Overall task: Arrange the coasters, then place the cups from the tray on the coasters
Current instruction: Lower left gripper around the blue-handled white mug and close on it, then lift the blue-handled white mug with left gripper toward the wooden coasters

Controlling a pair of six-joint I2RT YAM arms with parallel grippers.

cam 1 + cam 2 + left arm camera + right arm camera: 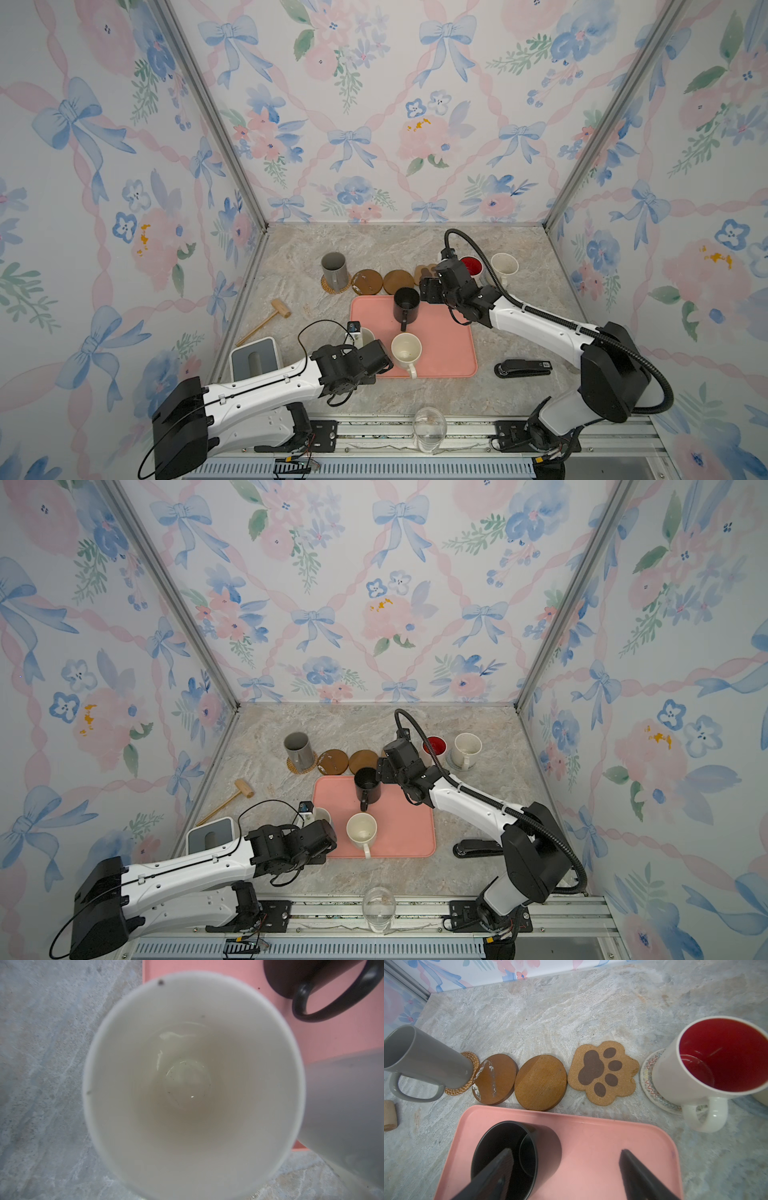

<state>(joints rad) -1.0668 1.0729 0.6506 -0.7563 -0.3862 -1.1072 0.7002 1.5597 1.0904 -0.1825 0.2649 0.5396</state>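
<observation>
Coasters look arranged: six lie in one row along the far side of the marble table, just beyond the flat salmon-pink rectangular tray [449, 345]. From left to right they are a woven tan rattan round [473, 1060], a scuffed brown wooden round [495, 1079], a plain brown wooden round [540, 1082], a brown cork paw-print mat [604, 1072], a white woven round [648, 1082] and a grey-blue woven round [455, 766].

Six mugs are in view, and by my reckoning the task is about half done. Three stand on coasters:
- a tall grey mug [333, 266] on the rattan
- a white mug with a red inside [716, 1059] on the white woven round
- a cream-white mug [504, 266] on the grey-blue one

Three are left, for the two brown rounds and the paw mat, all bare. A black mug [406, 309] stands at the tray's far edge and a second cream-white mug [406, 353] near its front. A pale mug with a white inside [193, 1084] is at the tray's left edge.

The right gripper [564, 1174] is spread wide, with one finger over the black mug's mouth and the other over bare tray, holding nothing. The left gripper [370, 347] is at the near side of the pale mug. Its fingers are hidden, so I cannot tell whether it grips.
</observation>
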